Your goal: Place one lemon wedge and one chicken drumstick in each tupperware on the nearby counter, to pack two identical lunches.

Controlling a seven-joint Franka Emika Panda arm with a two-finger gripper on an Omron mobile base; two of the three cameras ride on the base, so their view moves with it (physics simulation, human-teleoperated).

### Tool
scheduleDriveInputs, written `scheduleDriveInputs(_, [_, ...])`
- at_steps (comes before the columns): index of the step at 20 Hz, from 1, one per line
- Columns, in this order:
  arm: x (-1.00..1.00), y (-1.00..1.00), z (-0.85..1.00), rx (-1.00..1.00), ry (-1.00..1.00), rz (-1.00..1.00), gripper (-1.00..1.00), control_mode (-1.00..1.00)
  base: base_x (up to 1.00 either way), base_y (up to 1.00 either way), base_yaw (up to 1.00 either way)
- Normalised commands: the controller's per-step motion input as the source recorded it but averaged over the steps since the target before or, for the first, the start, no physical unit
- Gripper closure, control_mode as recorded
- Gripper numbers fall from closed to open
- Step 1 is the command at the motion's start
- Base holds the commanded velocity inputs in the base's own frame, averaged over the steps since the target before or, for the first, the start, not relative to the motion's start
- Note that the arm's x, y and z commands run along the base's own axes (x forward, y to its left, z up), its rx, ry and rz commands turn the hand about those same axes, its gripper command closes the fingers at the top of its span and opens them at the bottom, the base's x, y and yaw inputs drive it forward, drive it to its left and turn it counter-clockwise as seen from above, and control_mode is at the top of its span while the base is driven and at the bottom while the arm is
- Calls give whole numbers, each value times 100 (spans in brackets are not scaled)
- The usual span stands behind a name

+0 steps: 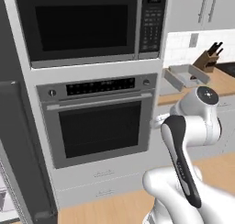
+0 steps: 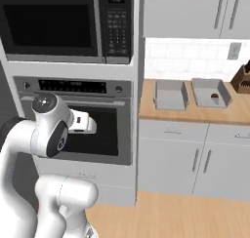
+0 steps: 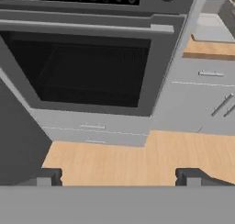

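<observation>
Hand view shows the gripper (image 3: pixel 119 176) spread wide, empty. Both tupperware (image 2: pixel 171 95) look light and stiff; one holds something small and dark.

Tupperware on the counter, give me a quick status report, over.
Pincer open, empty, facing the oven. Two tupperware side by side on the counter; right one holds a small dark item, left looks empty. Nothing blocking them.
</observation>
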Motion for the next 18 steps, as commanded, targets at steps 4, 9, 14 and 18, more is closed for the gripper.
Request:
scheduleDriveInputs(4, [0, 0, 0, 0, 0, 0, -100, 100, 1, 100, -6])
scheduleDriveInputs(9, [0, 0, 0, 0, 0, 0, -100, 100, -46, 87, -11])
scheduleDriveInputs(14, [0, 0, 0, 0, 0, 0, -100, 100, -100, 7, -10])
scheduleDriveInputs(18, [0, 0, 0, 0, 0, 0, -100, 100, -100, 22, -5])
